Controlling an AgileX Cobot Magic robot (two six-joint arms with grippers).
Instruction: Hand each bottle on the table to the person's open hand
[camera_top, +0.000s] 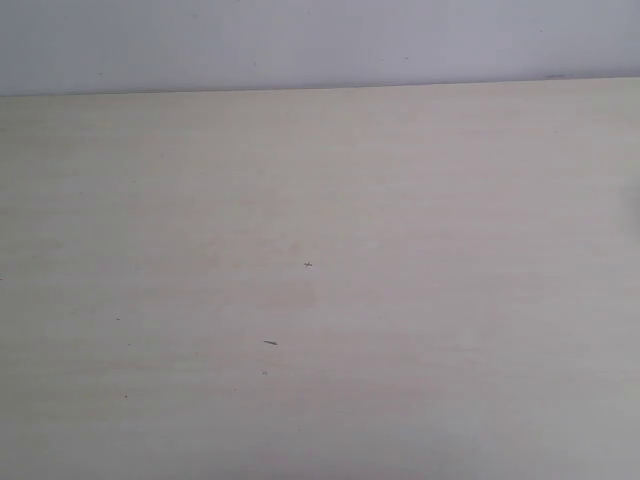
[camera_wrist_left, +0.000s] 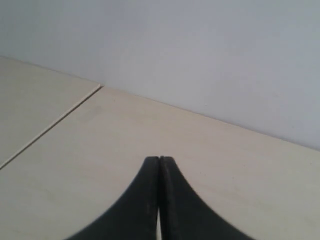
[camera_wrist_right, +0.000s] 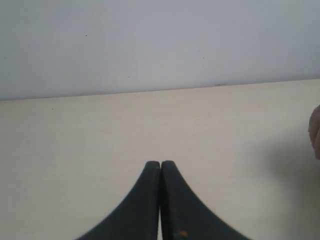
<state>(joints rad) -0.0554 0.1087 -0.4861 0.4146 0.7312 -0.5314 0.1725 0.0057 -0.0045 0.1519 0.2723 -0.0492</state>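
Plain indoor workbench setting — cream table (camera_top: 420, 200), blank wall (camera_top: 300, 40)

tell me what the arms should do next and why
Probably just open the right gripper in place, ready to grasp. Both it and the left gripper are shut on nothing, and no bottle shows on the table in any view. A blurred skin-toned shape at the edge of the right wrist view may be a hand; I cannot tell.

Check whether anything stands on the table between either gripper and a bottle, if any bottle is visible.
No bottle shows in any view, so no path can be judged. Ahead of the shut left gripper and right gripper the table shows no obstacle. A blurred brownish shape sits at one edge; unidentifiable.
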